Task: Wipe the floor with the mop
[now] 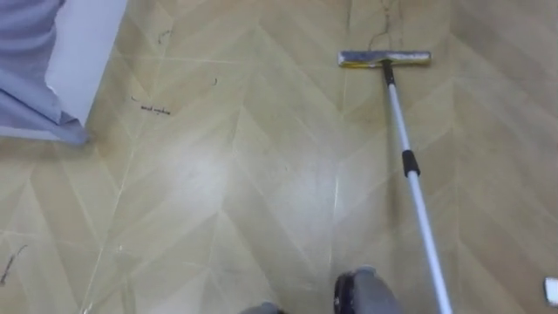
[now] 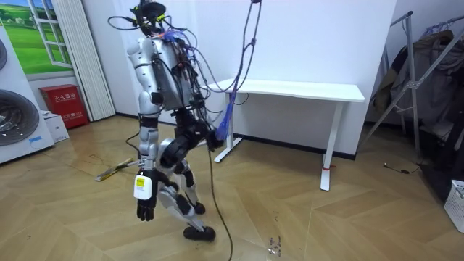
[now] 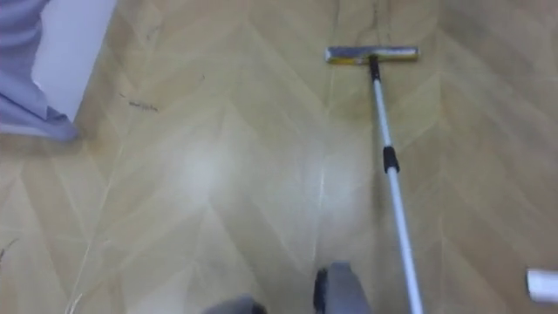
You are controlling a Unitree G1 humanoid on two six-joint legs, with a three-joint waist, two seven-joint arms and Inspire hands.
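A mop lies ahead of me on the wooden floor. Its flat yellow-grey head [image 1: 384, 58] is at the upper middle of the eye views. Its white pole [image 1: 417, 192] with a black collar runs back toward my lower right and leaves the picture there. In the room view I stand mid-stride facing the room view's left, with the mop head [image 2: 109, 172] on the floor in front of me. My left hand [image 2: 145, 209] hangs at my side with relaxed fingers and holds nothing.
A white panel with grey cloth [image 1: 39, 87] stands at my far left, with dark specks of dirt [image 1: 153, 110] on the floor nearby. In the room view are a white desk [image 2: 304, 91] behind me, a washing machine [image 2: 14, 119], a red box [image 2: 64, 105] and a drying rack [image 2: 428, 65].
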